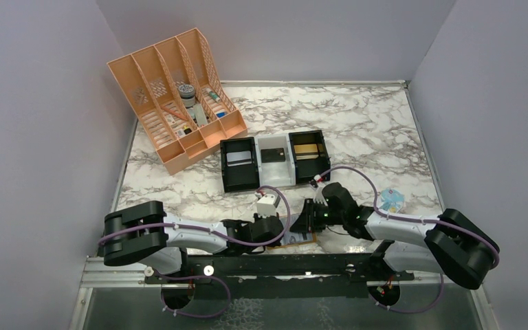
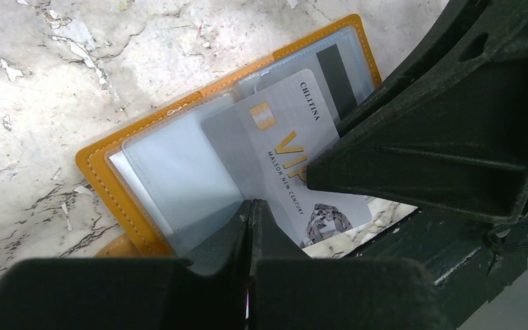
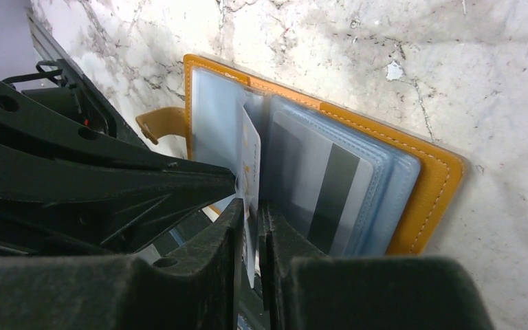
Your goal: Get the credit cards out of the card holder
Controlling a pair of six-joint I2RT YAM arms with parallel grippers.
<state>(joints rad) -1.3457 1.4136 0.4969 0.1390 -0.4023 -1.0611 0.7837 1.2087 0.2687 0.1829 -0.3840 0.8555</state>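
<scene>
The card holder lies open at the table's near edge, tan rim with clear blue-grey sleeves; it also shows in the right wrist view and in the top view. My right gripper is closing on a grey VIP credit card, seen edge-on and pulled partly out of a sleeve, its corner over the table edge. Another card with a dark stripe sits in a pocket. My left gripper is shut, its tips resting on the holder's left inner sleeve. The two grippers nearly touch.
Two black bins flank a white bin behind the grippers. An orange file organizer stands at the back left. A clear-blue packet lies to the right. The black base rail runs just below the holder.
</scene>
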